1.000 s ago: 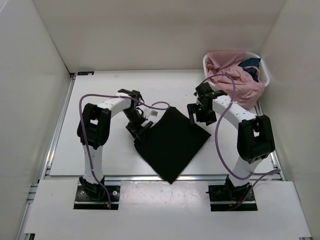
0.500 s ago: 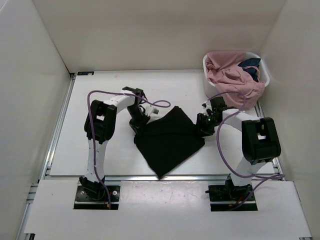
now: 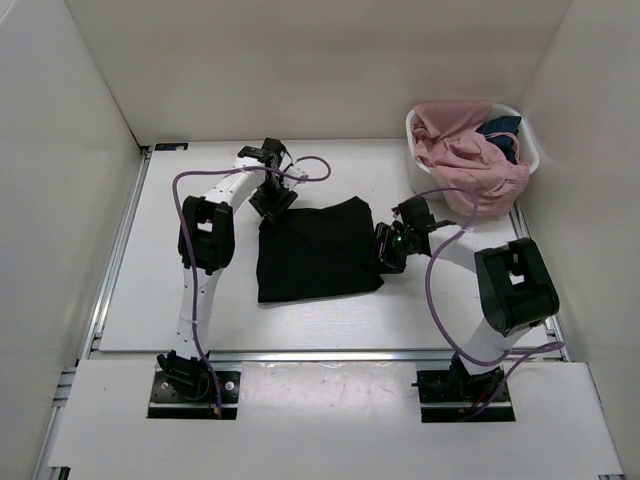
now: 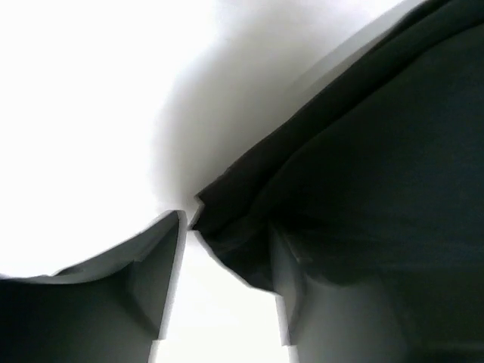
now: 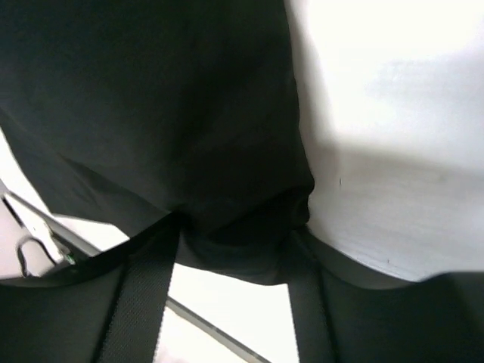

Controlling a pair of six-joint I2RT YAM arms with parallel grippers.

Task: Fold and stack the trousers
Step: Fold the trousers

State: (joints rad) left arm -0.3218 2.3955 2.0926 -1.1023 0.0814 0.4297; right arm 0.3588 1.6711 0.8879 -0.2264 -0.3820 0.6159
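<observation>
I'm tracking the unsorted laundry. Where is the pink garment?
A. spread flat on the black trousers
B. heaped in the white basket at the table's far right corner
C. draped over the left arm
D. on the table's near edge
B: the pink garment fills the white basket beside a dark blue garment, well apart from the black trousers.

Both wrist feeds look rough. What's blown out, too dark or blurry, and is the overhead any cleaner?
Left wrist: table blown to pure white, a soft grey shadow beside the trousers, everything slightly blurred. Right wrist: black cloth underexposed, folds barely readable, table glaring at right. Top external: even light, sharp, but the trousers read as a flat black patch.
</observation>
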